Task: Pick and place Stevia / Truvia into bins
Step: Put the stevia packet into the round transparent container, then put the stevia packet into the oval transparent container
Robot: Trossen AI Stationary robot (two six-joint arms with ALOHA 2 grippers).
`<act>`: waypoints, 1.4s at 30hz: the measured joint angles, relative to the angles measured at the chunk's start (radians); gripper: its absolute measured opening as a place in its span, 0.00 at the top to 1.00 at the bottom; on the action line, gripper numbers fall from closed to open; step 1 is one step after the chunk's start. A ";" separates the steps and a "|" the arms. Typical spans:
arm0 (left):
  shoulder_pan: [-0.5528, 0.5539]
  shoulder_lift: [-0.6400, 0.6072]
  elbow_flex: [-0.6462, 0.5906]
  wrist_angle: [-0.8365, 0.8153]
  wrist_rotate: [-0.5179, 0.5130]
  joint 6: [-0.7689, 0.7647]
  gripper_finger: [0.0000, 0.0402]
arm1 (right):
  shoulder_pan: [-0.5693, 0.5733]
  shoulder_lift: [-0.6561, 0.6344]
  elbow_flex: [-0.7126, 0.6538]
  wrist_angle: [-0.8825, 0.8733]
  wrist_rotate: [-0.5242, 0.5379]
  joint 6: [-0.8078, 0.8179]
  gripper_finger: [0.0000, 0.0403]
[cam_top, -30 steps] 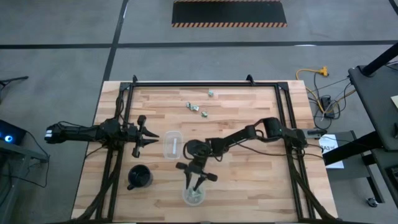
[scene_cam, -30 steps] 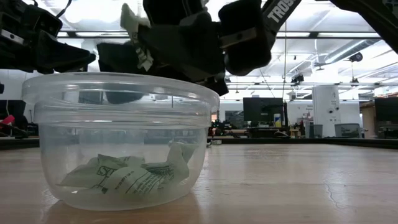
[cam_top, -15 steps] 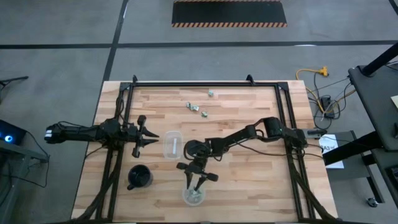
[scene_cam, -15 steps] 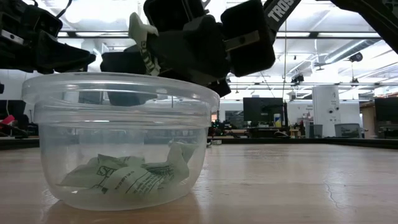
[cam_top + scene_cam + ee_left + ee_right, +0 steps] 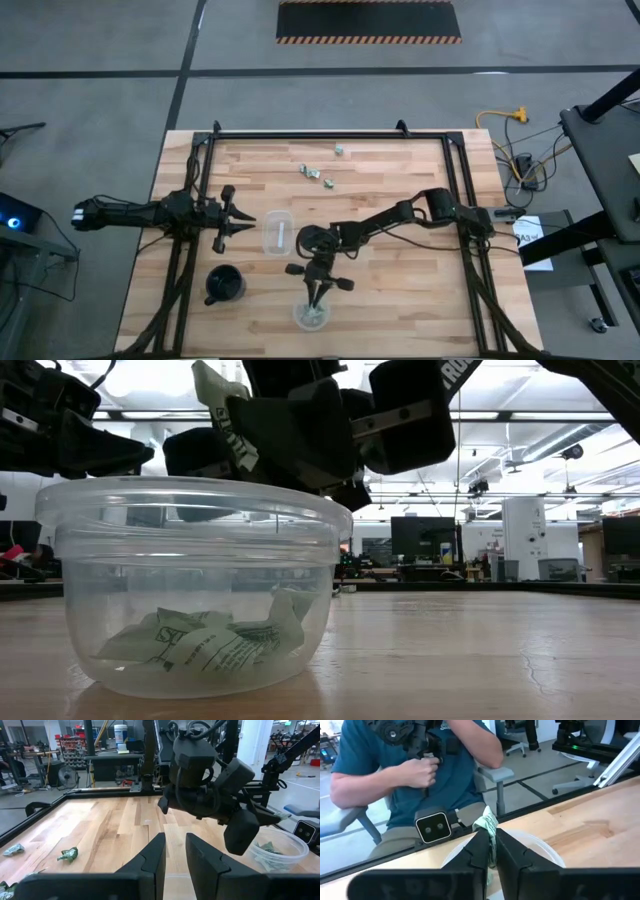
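My right gripper (image 5: 316, 296) hangs over the round clear container (image 5: 312, 316), shut on a pale green packet (image 5: 489, 825). In the low view the packet (image 5: 215, 385) sticks up between the fingers, above the container rim (image 5: 190, 495). Several packets (image 5: 210, 645) lie on the container's bottom. Three loose packets lie flat on the far half of the table (image 5: 340, 150) (image 5: 308, 170) (image 5: 328, 182). The squarish clear container (image 5: 278, 232) stands at mid-table. My left gripper (image 5: 245, 222) waits open just left of it, touching nothing. My right gripper pinches the packet between its two fingers, which point nearly level toward the near edge. In the right wrist view a crumpled end of the packet (image 5: 488, 820) sticks out past the fingertips (image 5: 479, 842). The packet is lifted clear, above the round container's opening.
A black mug (image 5: 224, 285) stands near the table's near-left part, left of the round container. Black frame rails run along the table's far edge (image 5: 320, 134) and both sides. A seated person (image 5: 420, 775) shows beyond the near edge in the right wrist view.
My right gripper has closed over the round container, with the packet between its fingers. The packets in the container have not moved.
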State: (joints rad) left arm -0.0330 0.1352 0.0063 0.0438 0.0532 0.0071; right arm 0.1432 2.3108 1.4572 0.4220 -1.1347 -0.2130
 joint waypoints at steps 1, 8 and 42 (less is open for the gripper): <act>0.000 0.000 0.000 0.000 0.000 0.000 0.86 | 0.000 0.000 0.000 -0.001 0.000 0.009 0.95; 0.000 0.001 0.000 0.000 0.000 0.000 0.86 | 0.011 0.000 0.000 -0.025 0.001 0.018 0.86; 0.000 0.002 0.000 0.000 0.000 0.000 0.86 | 0.016 0.000 0.054 -0.024 0.109 0.177 0.42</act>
State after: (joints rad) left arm -0.0328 0.1368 0.0063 0.0441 0.0530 0.0071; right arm 0.1589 2.3104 1.5112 0.3981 -1.0260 -0.0360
